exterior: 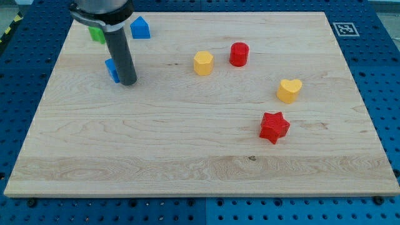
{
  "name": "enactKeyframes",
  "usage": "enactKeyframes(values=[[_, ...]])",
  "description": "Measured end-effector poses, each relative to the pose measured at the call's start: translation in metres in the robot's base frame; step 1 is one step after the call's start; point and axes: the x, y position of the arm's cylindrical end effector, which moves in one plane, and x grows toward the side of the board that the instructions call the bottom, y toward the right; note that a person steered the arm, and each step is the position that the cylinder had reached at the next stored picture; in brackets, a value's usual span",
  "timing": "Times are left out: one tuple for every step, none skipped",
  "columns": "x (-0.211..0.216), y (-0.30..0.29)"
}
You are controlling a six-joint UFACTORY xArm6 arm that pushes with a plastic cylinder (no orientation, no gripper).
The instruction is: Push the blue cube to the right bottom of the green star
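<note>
Blue cube: small blue cube (pixel 112 69) sits near the view's top left of the bench (pixel 187 156), mostly hidden behind my rod, only its left part showing
My tip: my tip (pixel 128 82) rests on the bench touching or just beside the cube's right side; the exact contact is hidden by the rod
Hand: there is none on this rig, just the straight rod, so nothing is clenched or released; it can only shove
Green star: green block (pixel 97 34) at the view's top left, half covered by the arm; I cannot confirm the star shape from here
Other blue block: a house-like blue block (pixel 140 28) lies to the right of the green one, apart from it
Bystanders: yellow hexagon (pixel 203 63), red cylinder (pixel 239 54), yellow heart (pixel 289 90) and red star (pixel 274 127) all lie well apart to the view's right
Handling, my judgement: the cube looks light, rigid and slick on smooth wood, so it should slide easily but may spin if pushed off-centre
Where to press: squarely on the middle of a flat face, not a corner
Goal spot: below and right of the green block; the cube lies close to it already, I judge
</note>
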Motion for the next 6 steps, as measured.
enactKeyframes(values=[[-0.016,0.000],[-0.005,0.000],[0.010,-0.016],[0.010,-0.018],[0.001,-0.018],[-0.013,-0.018]])
